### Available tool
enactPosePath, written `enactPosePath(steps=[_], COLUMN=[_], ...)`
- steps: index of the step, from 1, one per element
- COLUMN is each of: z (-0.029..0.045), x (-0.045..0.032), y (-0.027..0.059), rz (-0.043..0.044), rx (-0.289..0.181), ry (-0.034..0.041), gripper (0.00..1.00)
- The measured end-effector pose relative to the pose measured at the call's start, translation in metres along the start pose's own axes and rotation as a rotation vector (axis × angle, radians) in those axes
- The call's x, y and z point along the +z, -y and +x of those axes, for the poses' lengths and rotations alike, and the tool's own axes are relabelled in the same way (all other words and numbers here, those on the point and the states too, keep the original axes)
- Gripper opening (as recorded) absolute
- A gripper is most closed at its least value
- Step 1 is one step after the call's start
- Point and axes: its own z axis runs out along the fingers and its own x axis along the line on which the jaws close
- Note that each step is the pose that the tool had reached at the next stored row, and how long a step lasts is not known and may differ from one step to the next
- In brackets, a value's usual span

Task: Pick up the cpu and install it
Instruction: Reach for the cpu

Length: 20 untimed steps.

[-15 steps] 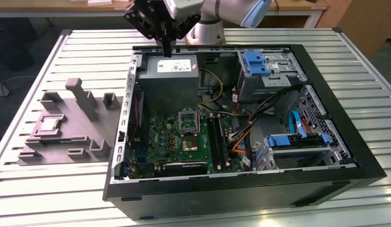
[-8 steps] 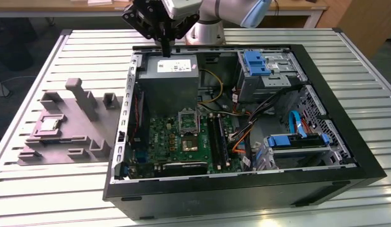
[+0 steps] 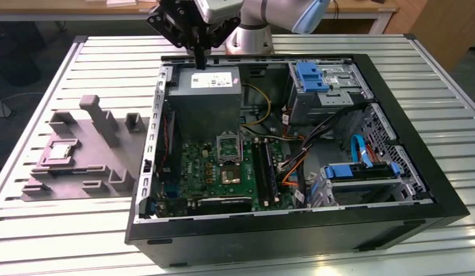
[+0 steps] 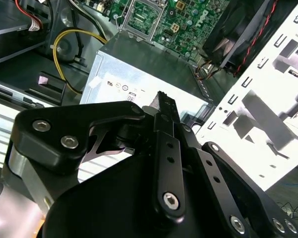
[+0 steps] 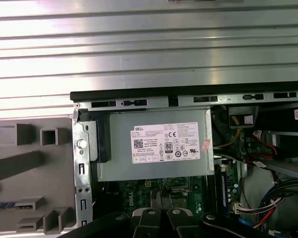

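Observation:
The cpu (image 3: 60,151), a small pale square chip, lies in a recess of the grey moulded tray (image 3: 76,172) at the exterior view's left, beside the open computer case (image 3: 299,230). My gripper (image 3: 199,59) hangs far from it, over the case's back edge above the grey power supply (image 3: 207,98), with its black fingers shut together and nothing held. The fingertips (image 4: 164,105) also appear pressed together in the second wrist view. On the green motherboard (image 3: 222,172) the black cpu socket (image 3: 228,146) sits with its metal frame, just in front of the power supply (image 5: 156,144).
Inside the case are blue drive brackets (image 3: 313,76), a drive cage (image 3: 360,172), loose cables (image 3: 299,155) and a dark glossy chip (image 3: 228,176). The tray has upright posts (image 3: 99,118). Everything rests on a slatted metal table (image 3: 69,241).

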Motion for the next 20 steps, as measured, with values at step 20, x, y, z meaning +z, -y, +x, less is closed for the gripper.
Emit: enactPosePath(steps=[20], z=[0.0074], x=[-0.0002], y=[0.0005], rz=[0.0000], rx=[0.000], ry=[0.0000], gripper=[0.11])
